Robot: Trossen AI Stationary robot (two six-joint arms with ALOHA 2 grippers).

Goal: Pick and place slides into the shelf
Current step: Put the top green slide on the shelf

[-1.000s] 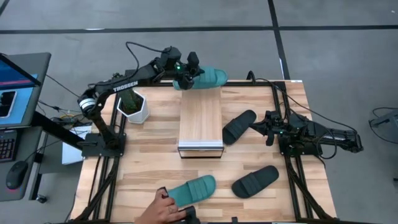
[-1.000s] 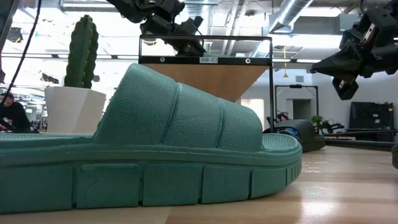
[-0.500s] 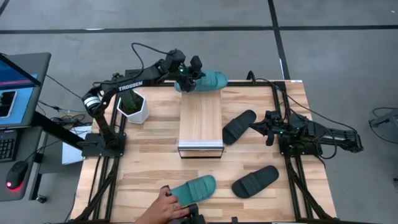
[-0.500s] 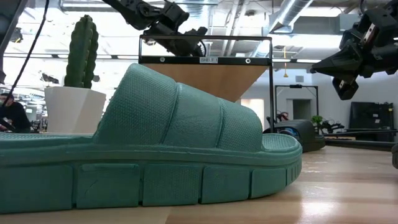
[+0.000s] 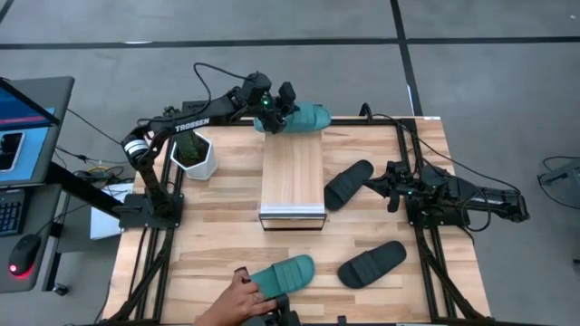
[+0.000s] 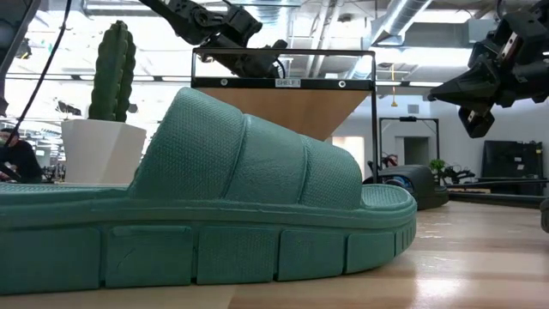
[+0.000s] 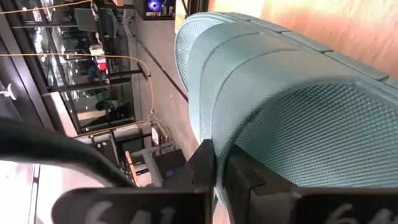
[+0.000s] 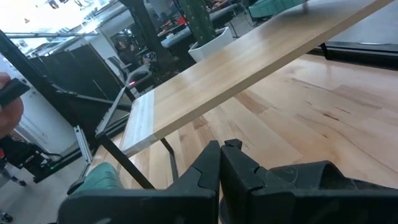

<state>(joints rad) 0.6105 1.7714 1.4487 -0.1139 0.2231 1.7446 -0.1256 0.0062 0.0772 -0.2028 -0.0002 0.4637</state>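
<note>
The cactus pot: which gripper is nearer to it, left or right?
Left. The left gripper, shut on a teal slide, is at the table's far edge, close to the cactus pot. The right gripper waits beyond the shelf.

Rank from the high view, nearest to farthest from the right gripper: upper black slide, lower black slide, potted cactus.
From the right gripper, shut at the table's right side:
1. Upper black slide, just left of it.
2. Lower black slide, toward the near edge.
3. Potted cactus, across the table on the left, beyond the shelf.
</note>
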